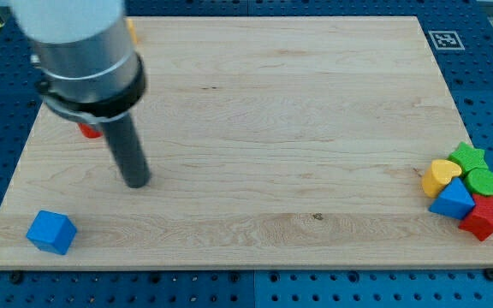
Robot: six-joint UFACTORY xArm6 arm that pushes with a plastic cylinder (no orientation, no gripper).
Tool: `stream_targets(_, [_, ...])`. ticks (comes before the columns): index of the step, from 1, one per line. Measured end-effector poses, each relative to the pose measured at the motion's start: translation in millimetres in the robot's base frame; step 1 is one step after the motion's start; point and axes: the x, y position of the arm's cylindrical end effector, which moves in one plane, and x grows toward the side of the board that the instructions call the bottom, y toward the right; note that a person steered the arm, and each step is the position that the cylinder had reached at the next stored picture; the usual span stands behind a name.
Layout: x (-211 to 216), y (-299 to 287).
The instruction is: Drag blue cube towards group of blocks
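A blue cube (52, 232) sits near the board's bottom left corner. At the view's right edge is a tight group of blocks: a yellow heart (440, 176), a green star (466, 156), a green round block (484, 181), a blue triangular block (452, 200) and a red block (485, 217). My tip (136, 182) rests on the board above and to the right of the blue cube, apart from it and far left of the group.
A red block (89, 131) is partly hidden behind my rod at the upper left. A yellow block (132, 32) peeks out behind the arm at the top left. The wooden board (255, 94) lies on a blue perforated table.
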Motion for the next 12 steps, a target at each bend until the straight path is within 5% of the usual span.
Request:
stream_targets(3, [7.8,-144.9])
stream_targets(4, [44.6,-144.5])
stream_targets(5, [98.2,-143.9])
stream_targets(12, [55.5,6.0])
